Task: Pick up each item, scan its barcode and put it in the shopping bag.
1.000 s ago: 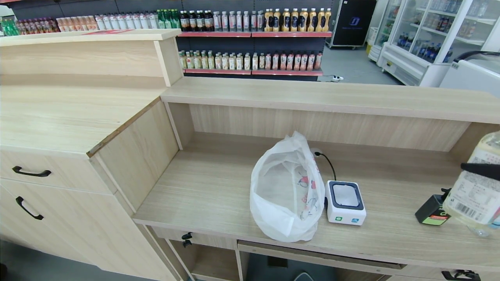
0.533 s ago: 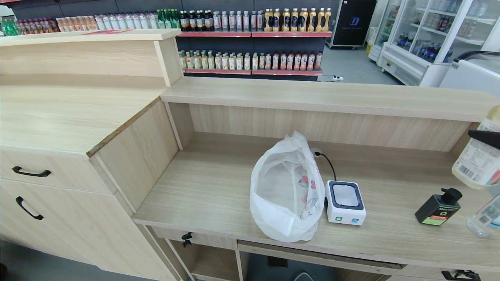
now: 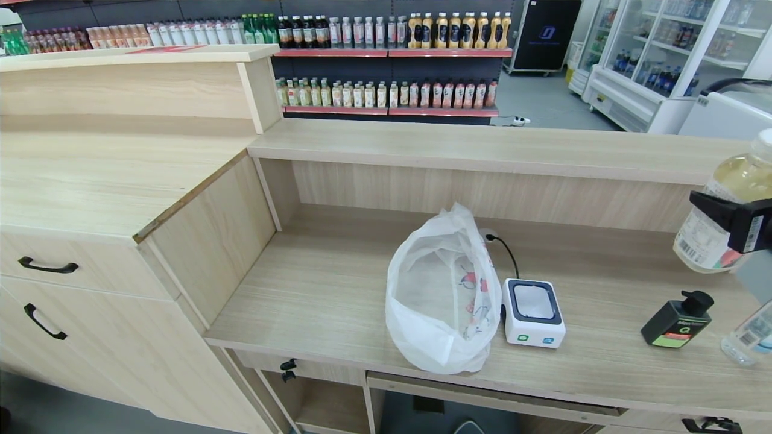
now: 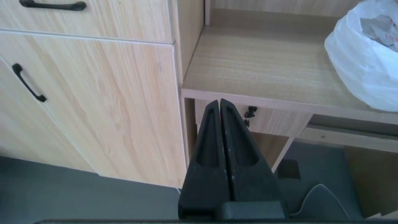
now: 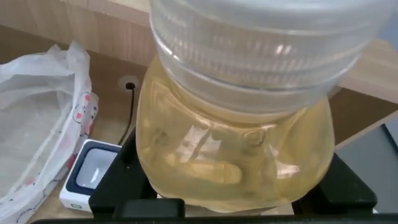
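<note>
— What is being cut off at the head view's right edge?
— The clear bottle point(image 3: 746, 340) on the counter point(image 3: 338, 289) is being cropped there, and the right gripper point(image 3: 713, 214) too.
— And the drink bottle point(image 3: 733, 178)?
— Its label is being partly covered by that gripper. In the right wrist view its top is being cut off and its base is being hidden.
— The shopping bag point(image 4: 367, 56)?
— It is being cropped in the left wrist view.

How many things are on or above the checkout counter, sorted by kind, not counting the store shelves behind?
Bottles: 3 (yellowish bottle in the right gripper, black pump bottle, clear bottle on the counter)
Shopping bag: 1
Scanner: 1
Total: 5
</note>
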Controlling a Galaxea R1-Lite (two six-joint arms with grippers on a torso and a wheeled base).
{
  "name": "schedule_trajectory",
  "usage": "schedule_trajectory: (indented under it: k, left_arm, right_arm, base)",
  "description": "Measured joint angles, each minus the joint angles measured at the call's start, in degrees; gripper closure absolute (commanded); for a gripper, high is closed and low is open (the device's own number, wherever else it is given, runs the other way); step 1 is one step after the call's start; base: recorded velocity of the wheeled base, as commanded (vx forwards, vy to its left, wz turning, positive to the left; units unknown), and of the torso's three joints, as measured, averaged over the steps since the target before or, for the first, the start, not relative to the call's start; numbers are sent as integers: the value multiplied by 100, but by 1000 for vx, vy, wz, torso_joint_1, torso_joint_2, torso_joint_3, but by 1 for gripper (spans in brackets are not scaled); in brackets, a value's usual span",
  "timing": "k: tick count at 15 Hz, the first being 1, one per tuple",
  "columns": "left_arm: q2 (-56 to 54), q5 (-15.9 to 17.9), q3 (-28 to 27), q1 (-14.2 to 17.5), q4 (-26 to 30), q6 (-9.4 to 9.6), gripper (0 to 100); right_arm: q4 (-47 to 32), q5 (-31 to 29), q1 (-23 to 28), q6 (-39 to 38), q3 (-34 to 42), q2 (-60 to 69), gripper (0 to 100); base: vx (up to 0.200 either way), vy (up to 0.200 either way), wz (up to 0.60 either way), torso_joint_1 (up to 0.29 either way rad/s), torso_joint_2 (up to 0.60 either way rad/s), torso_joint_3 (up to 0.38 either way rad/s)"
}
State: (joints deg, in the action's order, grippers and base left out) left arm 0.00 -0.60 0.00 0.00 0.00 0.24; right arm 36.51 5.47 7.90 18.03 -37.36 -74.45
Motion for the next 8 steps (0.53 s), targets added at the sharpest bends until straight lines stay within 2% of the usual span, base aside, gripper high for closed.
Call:
schedule_trajectory:
  k: [1, 4, 7, 8]
  left_arm:
    - [0, 0, 0, 0, 0, 0, 100]
    - [0, 0, 0, 0, 0, 0, 100]
    - [0, 2, 0, -7, 2, 0, 100]
    - [0, 0, 0, 0, 0, 2, 100]
  right_arm:
    - [29, -110, -40, 24, 27, -20, 100]
    - [279, -642, -121, 408, 77, -118, 100]
    - [1303, -801, -485, 591, 148, -291, 100]
    - [1527, -816, -663, 589, 117, -367, 100]
  base:
    - [0, 0, 0, 0, 0, 0]
    - [0, 0, 600, -1, 2, 1]
    - [0, 0, 600, 2, 2, 2]
    - [0, 0, 0, 0, 0, 0]
